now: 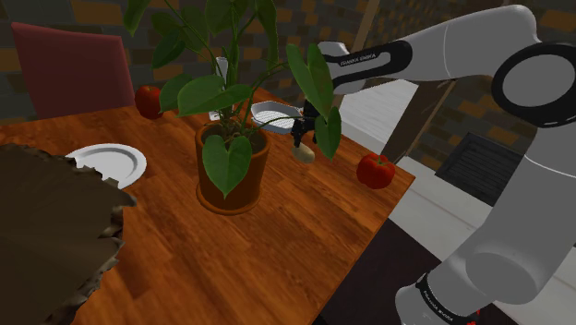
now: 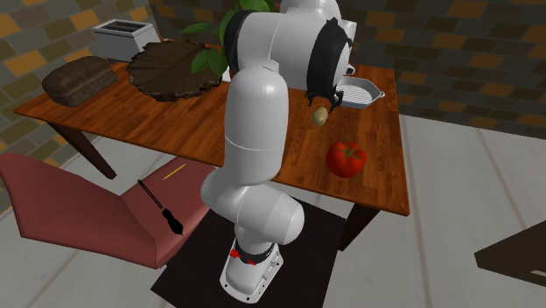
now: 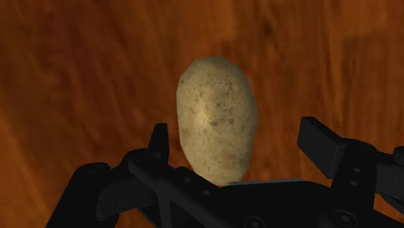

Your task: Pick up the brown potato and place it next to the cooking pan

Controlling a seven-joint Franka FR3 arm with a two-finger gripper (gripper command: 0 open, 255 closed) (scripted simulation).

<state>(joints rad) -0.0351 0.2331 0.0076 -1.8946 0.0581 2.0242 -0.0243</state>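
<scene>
- Reference item: the plant pot (image 1: 257, 171), standing about midway on the wooden table (image 1: 277, 249). All positions below are taken from it, read across the shoulder view.
- Far to the pot's left, at the table's near corner: a dark, rough-edged slab (image 1: 46, 222), lying flat.
- Between slab and pot: a white plate (image 1: 138, 162), flat on the table, its white face showing.
- Behind the pot and a little to its left: a round red fruit (image 1: 148, 100), on the table and apart from the plate.
- The pot itself: brown and upright. It holds a broad-leaved green plant (image 1: 212, 92) whose leaves hang over the rim.
- Behind the pot and to its right: the pan (image 1: 272, 115), drawn white and sitting upright, its inside showing white.
- To the pot's right, nearer than the pan: the gripper (image 1: 301, 138), pointing down at the table.
- The potato (image 1: 305, 155), pale tan and speckled, is at the gripper's tips. It lies between pan and tomato, near the pan but not touching it.
- Gripper state, from the wrist view: the fingers (image 3: 317, 139) stand wide apart with the potato between them. A strip of table shows between the potato and that finger, so nothing is clasped. Whether the potato rests on the table or hangs clear of it cannot be told.
- Farthest right of the pot, near the table's edge: a red tomato (image 1: 375, 171), close to the potato but apart from it.
</scene>
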